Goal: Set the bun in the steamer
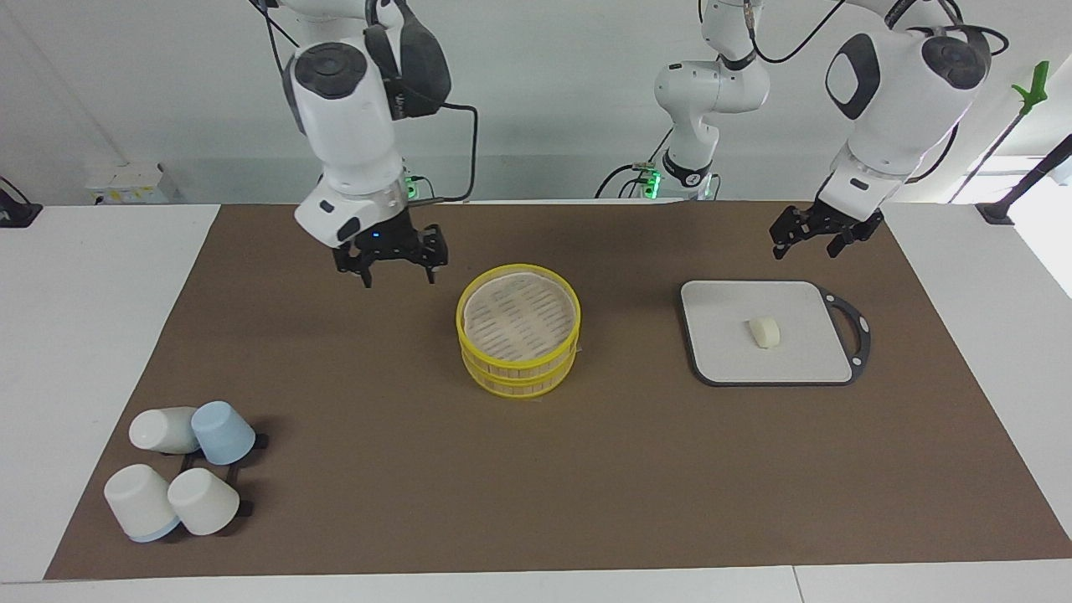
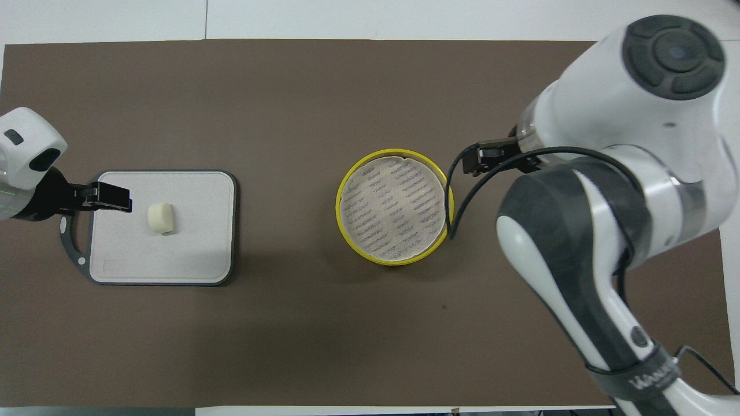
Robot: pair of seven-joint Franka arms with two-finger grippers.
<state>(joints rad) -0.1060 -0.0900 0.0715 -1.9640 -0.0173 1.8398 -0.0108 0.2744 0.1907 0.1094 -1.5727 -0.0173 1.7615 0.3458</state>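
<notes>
The bun [image 1: 764,332] is a small cream-white lump lying on a flat grey board [image 1: 720,310] toward the left arm's end of the table. It also shows in the overhead view [image 2: 161,218] on the board [image 2: 191,254]. The steamer [image 1: 519,331] stands mid-table as two stacked yellow-rimmed tiers with a pale flat top [image 2: 395,207] with printed marks. My left gripper [image 1: 806,247] is open and empty, raised over the board's handle end [image 2: 113,197]. My right gripper [image 1: 399,276] [image 2: 491,159] is open and empty, raised beside the steamer toward the right arm's end.
Several white and pale blue cups [image 1: 180,469] lie on a black rack at the right arm's end, farther from the robots than the steamer. A brown mat [image 1: 586,469] covers the table. The board has a black handle loop [image 1: 856,331].
</notes>
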